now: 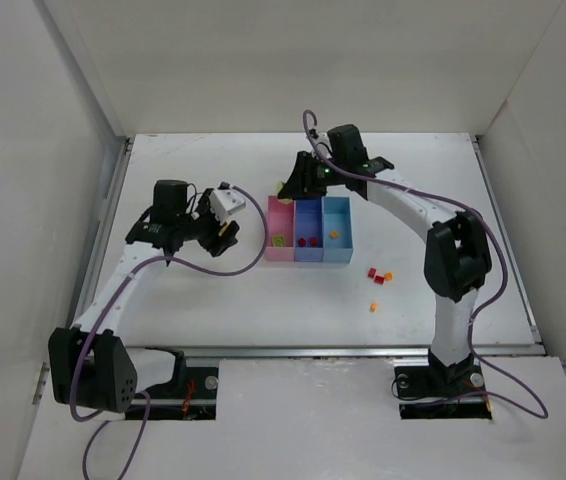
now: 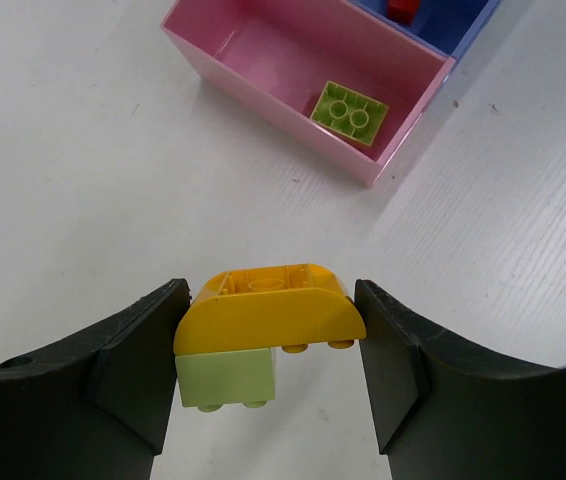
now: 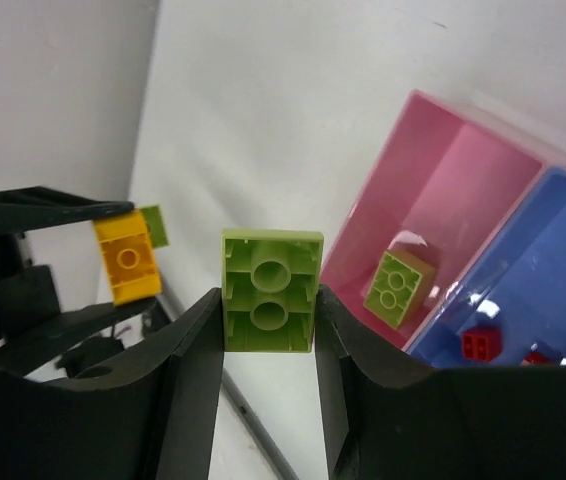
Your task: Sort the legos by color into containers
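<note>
The right end effector point(image 3: 266, 300) clamps a green brick point(image 3: 268, 285) at the pink bin's point(image 3: 443, 185) 12 o'clock, probably to join the matching brick point(image 3: 400, 288) inside (left end effector point(image 2: 268, 335), at 9 o'clock, clamps a yellow-green pair point(image 2: 263, 315)).

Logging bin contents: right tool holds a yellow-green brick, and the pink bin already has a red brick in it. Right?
Only the colour is off. The pink bin holds a yellow-green brick, not a red one; the red bricks lie in the blue-violet bin. The right tool and its held yellow-green brick are as you say. The right wrist view shows all of this.
</note>
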